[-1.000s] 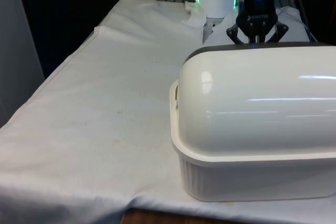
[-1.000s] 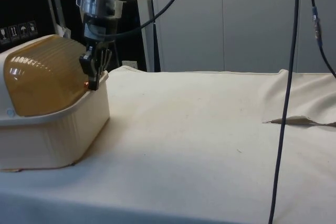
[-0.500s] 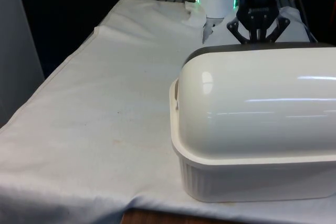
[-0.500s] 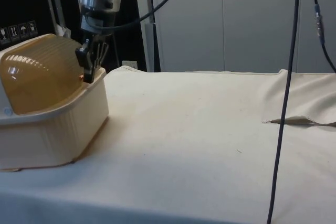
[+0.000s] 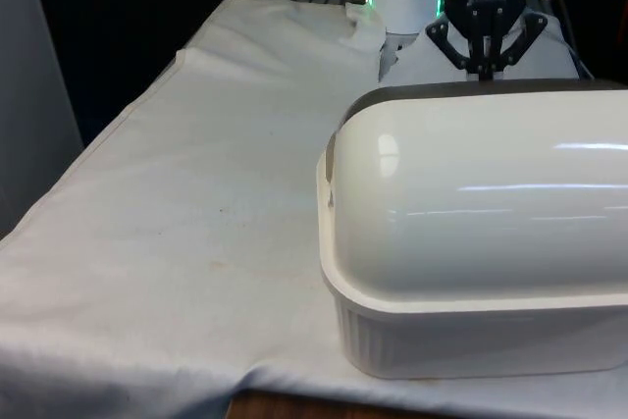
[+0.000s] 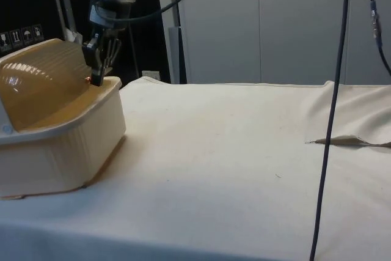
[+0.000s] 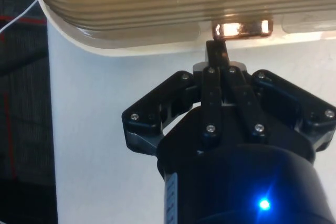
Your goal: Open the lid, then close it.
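The bread box [image 6: 58,145] sat at the counter's [image 5: 196,193] end, its ribbed lid [image 6: 43,84] partly rolled back, and the gripper [image 6: 95,77], fingers pinched shut on the lid's edge, risked slipping off and dropping it.

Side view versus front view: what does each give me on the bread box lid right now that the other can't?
Side view alone: the ribbed amber lid is rolled partway back, leaving a gap above the bread box near rim, and the gripper meets the lid's lower edge there. Front view alone: the box's smooth white back on the front view's right, hiding that contact, plus the long white cloth beside it. Both: the gripper above the box's robot-facing side.
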Robot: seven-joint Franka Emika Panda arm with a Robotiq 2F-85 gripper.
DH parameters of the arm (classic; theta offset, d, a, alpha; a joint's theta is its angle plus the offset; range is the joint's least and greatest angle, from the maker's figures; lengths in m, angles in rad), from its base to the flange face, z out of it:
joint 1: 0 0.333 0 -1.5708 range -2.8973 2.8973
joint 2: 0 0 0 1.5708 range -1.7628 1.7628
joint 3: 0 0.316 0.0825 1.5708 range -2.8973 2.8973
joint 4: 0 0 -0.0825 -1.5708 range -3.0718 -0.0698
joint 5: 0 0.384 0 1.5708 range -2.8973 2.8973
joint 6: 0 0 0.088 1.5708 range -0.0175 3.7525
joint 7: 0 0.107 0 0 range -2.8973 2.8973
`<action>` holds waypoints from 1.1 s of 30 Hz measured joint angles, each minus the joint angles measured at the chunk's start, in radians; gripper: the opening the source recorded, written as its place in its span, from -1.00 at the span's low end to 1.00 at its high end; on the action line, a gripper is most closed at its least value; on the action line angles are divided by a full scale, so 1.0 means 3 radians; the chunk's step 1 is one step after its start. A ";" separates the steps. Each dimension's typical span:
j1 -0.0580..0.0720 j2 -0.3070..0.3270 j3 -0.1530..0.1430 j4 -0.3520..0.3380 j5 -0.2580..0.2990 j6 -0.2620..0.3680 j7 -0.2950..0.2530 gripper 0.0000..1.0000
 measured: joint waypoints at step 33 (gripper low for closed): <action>-0.0003 -0.0033 -0.0013 0.0197 -0.0023 0.0313 -0.0003 -1.00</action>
